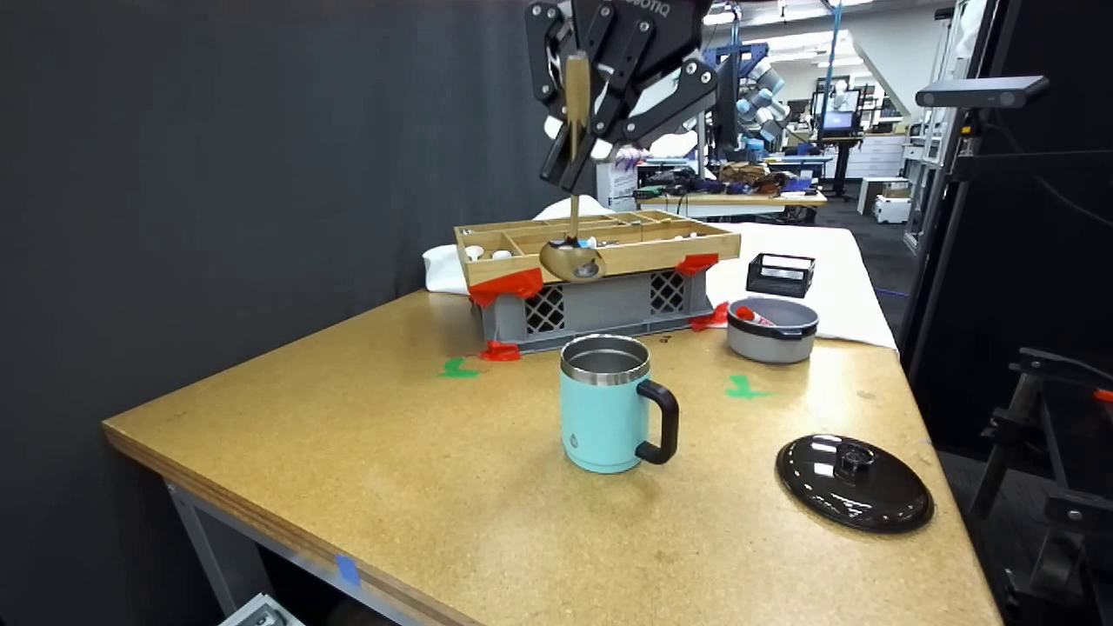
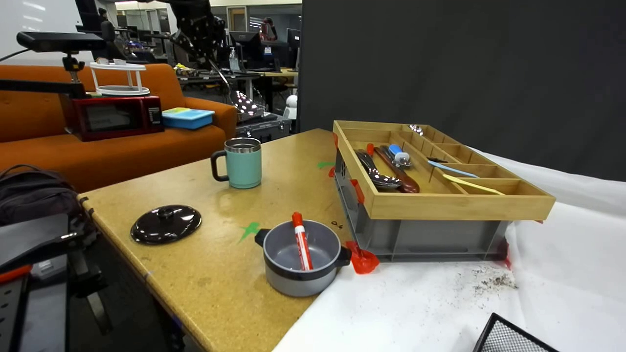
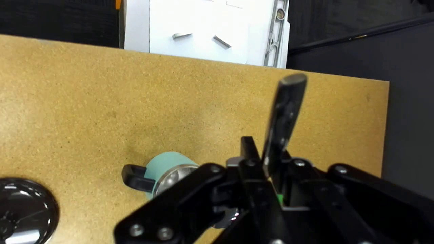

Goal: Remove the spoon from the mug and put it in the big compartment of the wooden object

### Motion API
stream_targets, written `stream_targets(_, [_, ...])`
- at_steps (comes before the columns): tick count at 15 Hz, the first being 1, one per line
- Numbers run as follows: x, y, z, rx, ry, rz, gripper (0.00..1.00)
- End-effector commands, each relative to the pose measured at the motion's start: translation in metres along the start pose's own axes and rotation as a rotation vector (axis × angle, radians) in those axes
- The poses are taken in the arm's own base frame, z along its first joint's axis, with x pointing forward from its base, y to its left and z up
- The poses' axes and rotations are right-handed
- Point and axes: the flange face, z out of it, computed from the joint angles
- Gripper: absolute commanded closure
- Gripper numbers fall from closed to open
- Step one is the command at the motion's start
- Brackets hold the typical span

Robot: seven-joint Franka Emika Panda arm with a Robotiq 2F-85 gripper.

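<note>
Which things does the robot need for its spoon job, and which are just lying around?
For the job:
spoon, held in the jaws
mug, spoon already out
tray, where the spoon goes

Just lying around:
pot
marker, in the pot
lid
basket

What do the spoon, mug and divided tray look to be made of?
The spoon looks like polished metal: its bowl throws bright highlights. The mug is probably coated steel: bare shiny rim above smooth teal, with a black handle that may be plastic. The divided tray seems to be wood, smooth and satiny, judging by its pale tan boards.
</note>
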Motion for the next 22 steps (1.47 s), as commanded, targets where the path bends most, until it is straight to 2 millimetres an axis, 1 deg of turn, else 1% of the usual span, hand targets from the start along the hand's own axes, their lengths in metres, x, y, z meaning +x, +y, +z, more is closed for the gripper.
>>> stream_targets(1, [0.024, 0.011, -0.028, 0.003, 0.139, -0.083, 0.97])
stream_targets(3, [0.042, 0.006, -0.047, 0.011, 0.243, -0.112, 0.97])
stream_targets(5, [0.057, -0.005, -0.068, 0.033, 0.356, -0.126, 0.97])
stream_targets(7, [0.063, -0.014, -0.084, 0.052, 0.454, -0.14, 0.97])
stream_targets(8, [0.064, -0.016, -0.087, 0.053, 0.493, -0.149, 0.97])
stream_targets(10, [0.071, -0.019, -0.082, 0.03, 0.555, -0.142, 0.97])
stream_targets(12, [0.087, -0.024, -0.072, -0.005, 0.554, -0.077, 0.97])
stream_targets(14, [0.109, -0.035, -0.071, -0.012, 0.543, 0.008, 0.97])
stream_targets(17, [0.147, -0.063, -0.083, 0.029, 0.532, 0.146, 0.97])
stream_targets(19, [0.173, -0.075, -0.091, 0.054, 0.524, 0.24, 0.97])
stream_targets(21, [0.198, -0.08, -0.092, 0.063, 0.531, 0.329, 0.97])
stream_targets(22, [0.21, -0.08, -0.089, 0.062, 0.54, 0.367, 0.97])
